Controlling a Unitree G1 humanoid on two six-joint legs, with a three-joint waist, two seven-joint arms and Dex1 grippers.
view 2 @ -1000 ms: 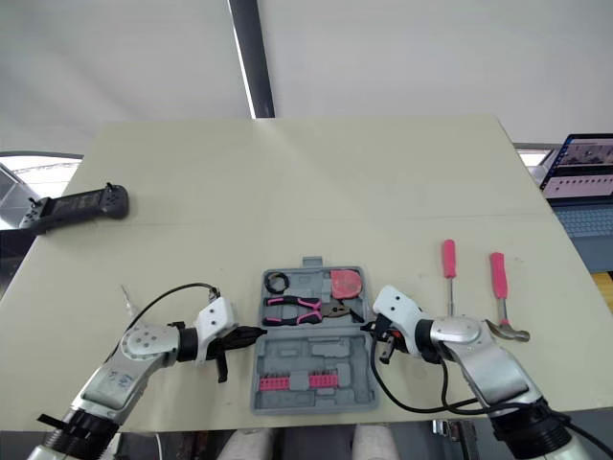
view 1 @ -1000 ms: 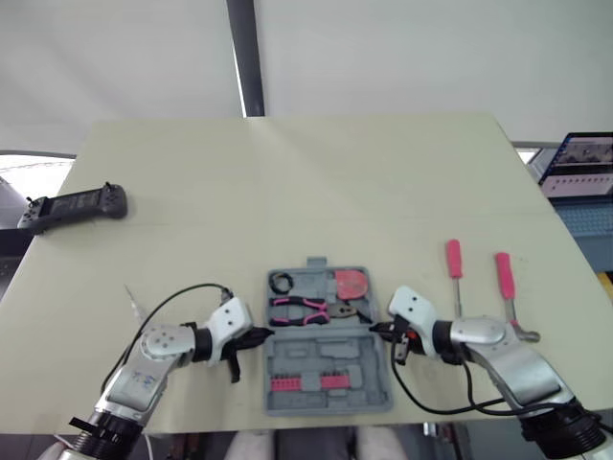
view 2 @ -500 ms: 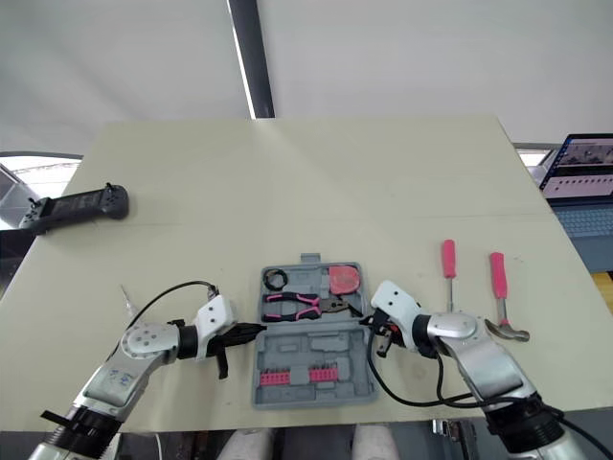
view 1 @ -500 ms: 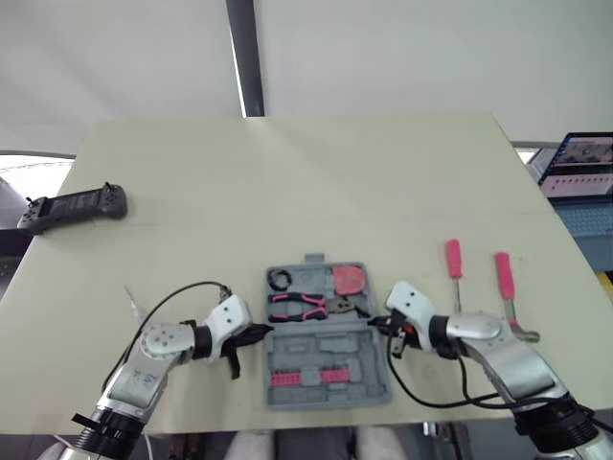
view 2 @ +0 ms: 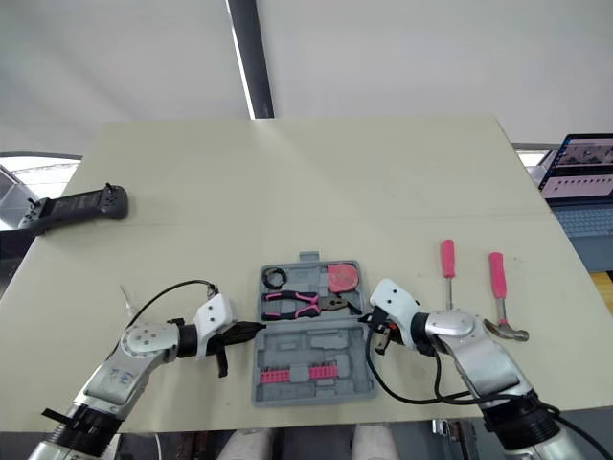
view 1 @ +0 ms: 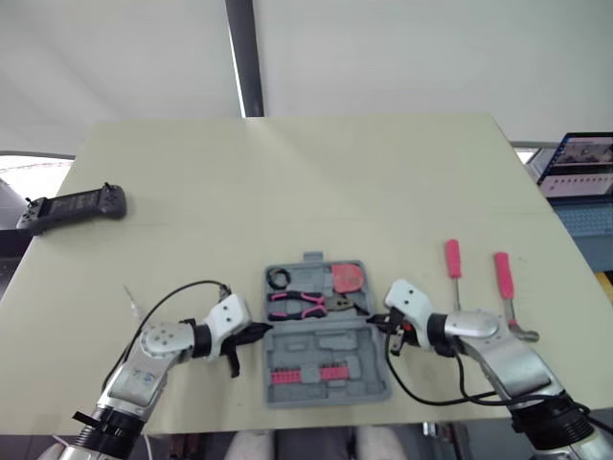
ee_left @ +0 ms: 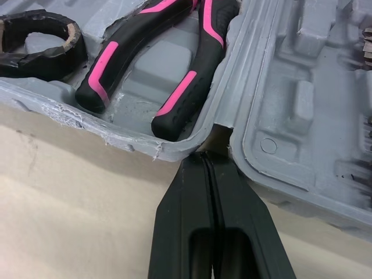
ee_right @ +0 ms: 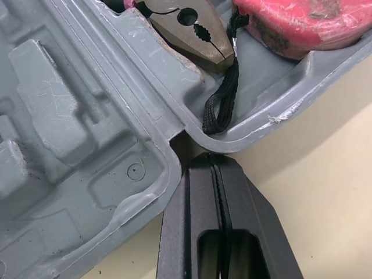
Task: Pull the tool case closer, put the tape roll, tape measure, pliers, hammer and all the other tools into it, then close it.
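- the tool case [view 1: 326, 335] lies open near the front edge of the bench [view 1: 287, 182], with the tape roll [view 1: 281, 280], pliers [view 1: 302, 305] and tape measure [view 1: 350, 281] sitting in its far half.
- the left gripper [ee_left: 204, 160] is clenched on nothing, its tips pressed at the hinge notch on the case's 9 o'clock side. the right gripper [ee_right: 210, 158] is clenched and empty too, at the notch on the 3 o'clock side.
- i'd worry that both are only nudging the case with closed tips. a tip could slip out of its notch, and the case would then skew or stop short.
- if one arm pulls harder than the other, the case could swing round and jolt the loose pliers out of their recess.
- the black cord by the right tips could snag.
- the hammer [view 1: 506, 287] and a pink-handled screwdriver [view 1: 453, 268] lie on the bench at 3 o'clock of the case. closing now would leave them out.
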